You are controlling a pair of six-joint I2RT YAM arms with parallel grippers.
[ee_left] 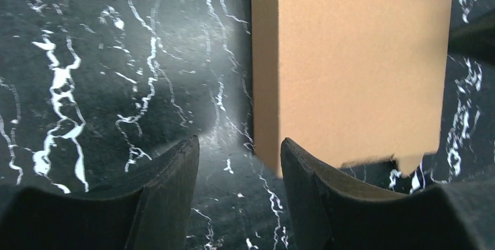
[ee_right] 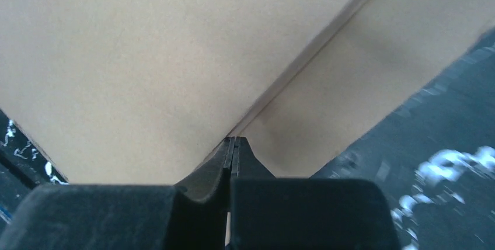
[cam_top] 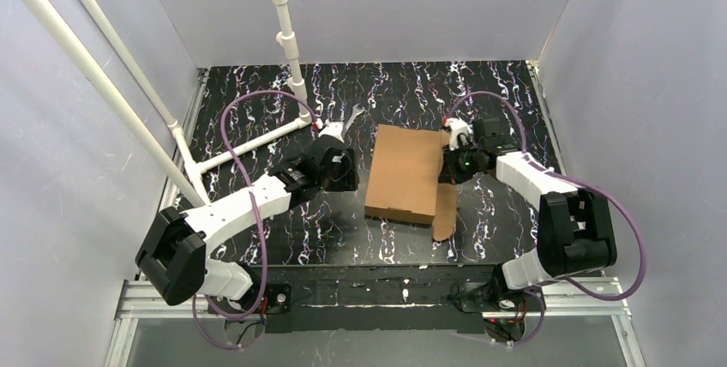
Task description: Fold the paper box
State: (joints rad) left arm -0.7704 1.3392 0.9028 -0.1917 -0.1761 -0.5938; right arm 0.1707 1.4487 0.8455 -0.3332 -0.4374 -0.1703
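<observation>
The paper box (cam_top: pixel 403 170) is lying flat in the middle of the table (cam_top: pixel 257 238), between the two arms. Looks nearly closed to me. What's left?

One flap (cam_top: pixel 445 211) is sticking out at its near right corner, loose on the tabletop. I'd guess that's the job now, getting that side tucked in.

The right gripper (ee_right: pixel 233 140) is on it?

It's against the box's right edge. Its fingers are pressed tight together with nothing showing between them, and the tips are nosed into the crease where two panels meet. That's a poke, not a pinch.

And the left gripper (ee_left: pixel 239 142)?

Its jaws are about halfway apart and hold nothing. It sits just beside the box's left edge, with one finger close to the corner. I can't tell whether it touches.

So how should it go about this?

I'd keep the push low and along the crease, so the card bends at the fold and doesn't buckle. The box is light and the table looks slick, so a sideways shove would just slide it. The left gripper wants to brace the far side first.

Is anything in the way?

The white pipe frame (cam_top: pixel 287 41) stands at the far left, well apart from the box. The main nuisance is the loose flap itself, lying right where the right arm reaches in.
</observation>
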